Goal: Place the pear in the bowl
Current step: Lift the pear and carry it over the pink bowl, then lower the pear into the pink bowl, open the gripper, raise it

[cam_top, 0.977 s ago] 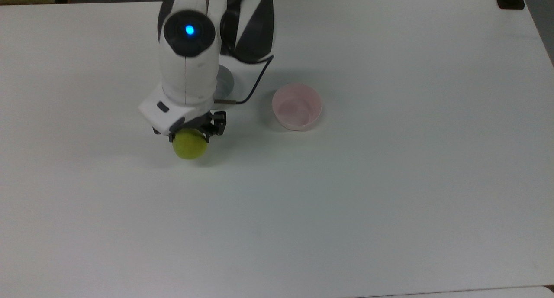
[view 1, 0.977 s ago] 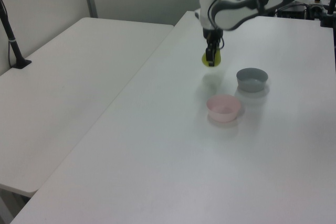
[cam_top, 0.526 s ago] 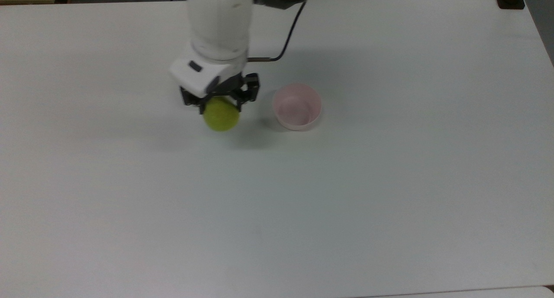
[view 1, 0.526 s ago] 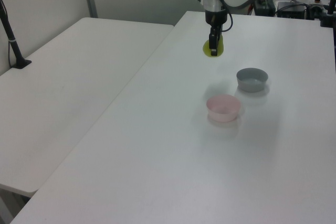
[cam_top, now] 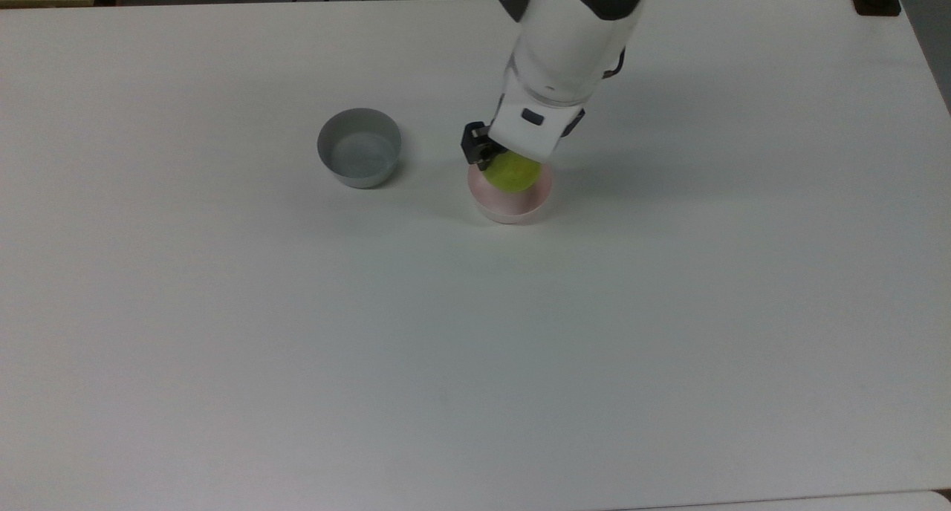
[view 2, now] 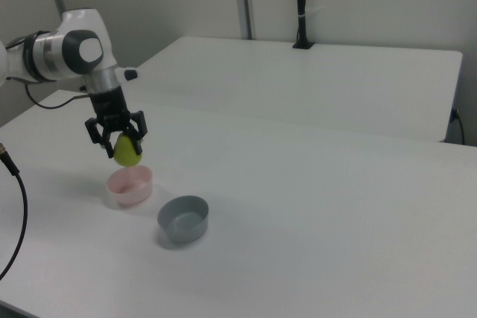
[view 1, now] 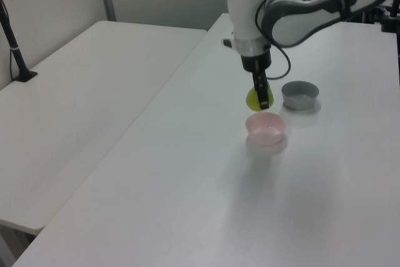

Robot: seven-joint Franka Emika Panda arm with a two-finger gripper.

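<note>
Since a second ago your arm has carried the pear (cam_top: pixel 513 174) across the top view from the 9 o'clock side of the bowl (cam_top: pixel 510 203) to a spot right over it, and the grey bowl (cam_top: pixel 359 148) that the arm had hidden is now uncovered.

You have the pear clamped between the gripper's (view 2: pixel 118 137) two fingers, its rounded bottom hanging down. In the right view it hangs clear above the pink bowl's (view 2: pixel 130 186) rim, not touching it; in the left view the pear (view 1: pixel 257 99) sits just above the far edge of the bowl (view 1: pixel 266 129). In the top view the fruit overlaps the bowl's 12 o'clock half, with the gripper (cam_top: pixel 499 160) and white wrist covering the pear's upper part.

The grey bowl stands on the table (cam_top: pixel 475 347), well apart from the pink one, at its 9 o'clock in the top view; in the right view the grey bowl (view 2: pixel 183 219) lies at the pink bowl's 4 o'clock. A second white table (view 2: pixel 313 80) stands behind in the right view.
</note>
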